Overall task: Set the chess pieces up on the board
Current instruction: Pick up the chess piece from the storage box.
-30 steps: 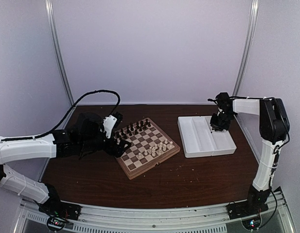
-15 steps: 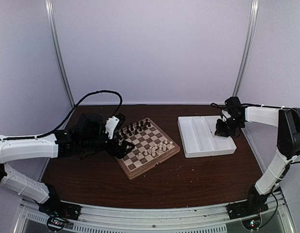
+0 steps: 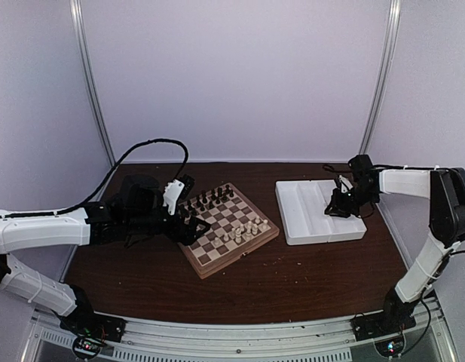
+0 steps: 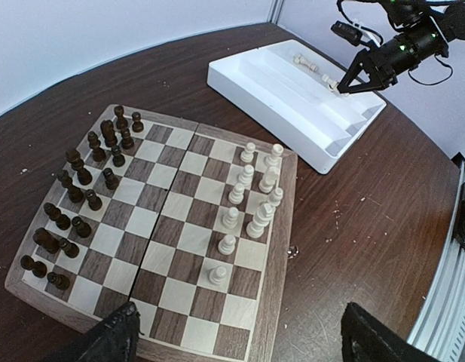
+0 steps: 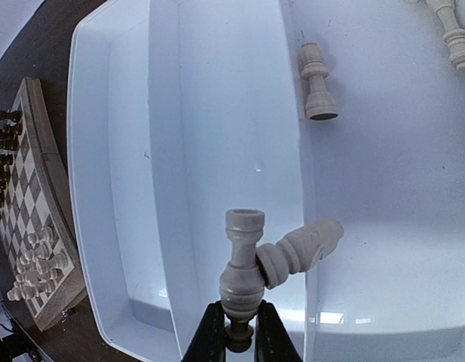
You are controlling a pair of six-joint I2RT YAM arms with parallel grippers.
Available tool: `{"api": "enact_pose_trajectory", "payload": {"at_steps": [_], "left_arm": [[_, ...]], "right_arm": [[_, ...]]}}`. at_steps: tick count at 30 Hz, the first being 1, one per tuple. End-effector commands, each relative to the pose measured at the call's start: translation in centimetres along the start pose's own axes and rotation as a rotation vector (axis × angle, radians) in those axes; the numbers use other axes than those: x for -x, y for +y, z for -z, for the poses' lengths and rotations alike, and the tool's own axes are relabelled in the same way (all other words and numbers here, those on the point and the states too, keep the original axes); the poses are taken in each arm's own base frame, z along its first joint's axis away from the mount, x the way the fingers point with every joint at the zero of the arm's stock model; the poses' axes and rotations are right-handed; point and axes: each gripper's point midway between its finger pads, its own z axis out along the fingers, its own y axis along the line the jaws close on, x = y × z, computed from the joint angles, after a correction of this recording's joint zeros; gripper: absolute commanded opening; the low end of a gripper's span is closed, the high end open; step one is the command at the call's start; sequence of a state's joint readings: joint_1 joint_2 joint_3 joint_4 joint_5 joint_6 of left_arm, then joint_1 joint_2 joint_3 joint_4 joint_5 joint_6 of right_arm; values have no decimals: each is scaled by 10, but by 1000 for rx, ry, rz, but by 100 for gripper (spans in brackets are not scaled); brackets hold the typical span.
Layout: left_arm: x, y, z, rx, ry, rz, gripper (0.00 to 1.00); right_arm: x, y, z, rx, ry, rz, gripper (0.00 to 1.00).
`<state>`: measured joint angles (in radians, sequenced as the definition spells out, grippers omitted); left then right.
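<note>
Dark brown tabletop (image 3: 292,290) is being seen under both arms, and it is being enclosed by pale walls. On the left, the left gripper (image 3: 191,225) is being held over the left part of the chessboard (image 3: 243,255). Its jaws are being kept wide apart and nothing is being gripped between them. In the left wrist view only its two black fingers (image 4: 111,339) are being shown, at the bottom edge, one on each side of the board's near end.

The chessboard is being seen left of the table's middle, turned at an angle to the table edge. Dark brown chess pieces (image 4: 81,175) are being kept upright in two rows along its far-left side. Cream-white chess pieces (image 4: 230,219) are being kept upright in two uneven rows along the opposite side, close to the thick rim.

Further right, apart from the board, a white tray (image 3: 322,237) with long compartments is being seen. A cream-white lying piece (image 5: 316,83) is being shown in its wide compartment, and others are being cut off by the corner of the right wrist view. The right gripper (image 5: 240,332) is being held over this tray with its jaws closed on the foot of a flat-headed piece (image 5: 243,256). A second loose piece (image 5: 300,253) is being shown on its side, touching the gripped one, beside the ridge between two compartments. Whether the gripped piece is being lifted off the tray cannot be told.
</note>
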<state>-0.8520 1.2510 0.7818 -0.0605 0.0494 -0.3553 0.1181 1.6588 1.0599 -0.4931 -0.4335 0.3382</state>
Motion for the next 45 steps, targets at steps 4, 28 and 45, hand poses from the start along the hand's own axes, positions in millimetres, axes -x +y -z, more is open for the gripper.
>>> {"api": "enact_pose_trajectory", "payload": {"at_steps": [4, 28, 45], "left_arm": [[11, -5, 3, -18, -38, 4, 93], [8, -4, 2, -18, -29, 5, 93], [12, -13, -6, -65, -12, -7, 92]], "right_arm": [[-7, 1, -21, 53, 52, -45, 5], [0, 62, -2, 395, 31, -3, 2], [0, 16, -4, 157, 54, -43, 0]]}}
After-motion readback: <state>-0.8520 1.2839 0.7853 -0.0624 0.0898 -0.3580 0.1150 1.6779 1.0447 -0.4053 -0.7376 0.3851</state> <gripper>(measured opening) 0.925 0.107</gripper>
